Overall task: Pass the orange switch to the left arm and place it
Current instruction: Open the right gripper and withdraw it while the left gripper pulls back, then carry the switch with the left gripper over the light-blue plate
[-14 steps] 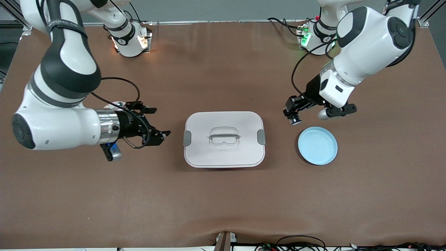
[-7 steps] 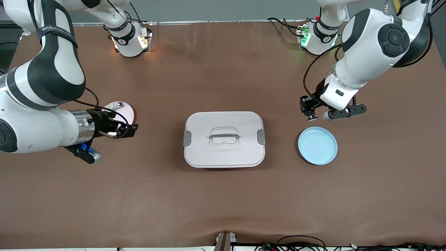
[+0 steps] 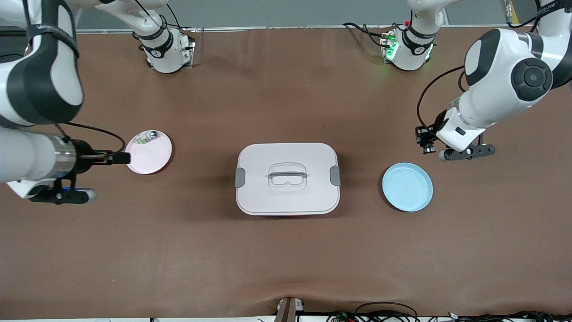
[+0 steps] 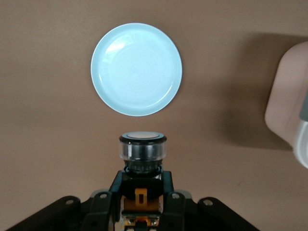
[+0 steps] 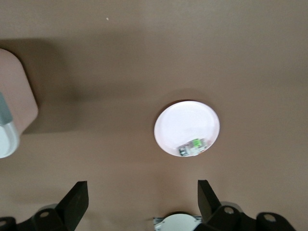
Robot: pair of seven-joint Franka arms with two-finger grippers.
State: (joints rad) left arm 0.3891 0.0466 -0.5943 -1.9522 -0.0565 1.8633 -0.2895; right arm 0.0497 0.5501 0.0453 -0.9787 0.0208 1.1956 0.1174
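Tabletop (image 3: 286,259): brown mat, smooth at the front edge; no legible writing on any item.
Box (image 3: 287,179): white, lidded, centre.
My left tool (image 4: 140,179): clamped on the orange switch (image 4: 142,149), in the air just beside the pale blue plate (image 3: 407,186).
My right tool (image 5: 139,197): fingers wide, empty, by the pink plate (image 3: 149,152) carrying a small white-and-green part (image 3: 147,136).

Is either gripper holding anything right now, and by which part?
The left gripper holds the switch by its lower body, the round cap sticking out. The right gripper is open and holds nothing.
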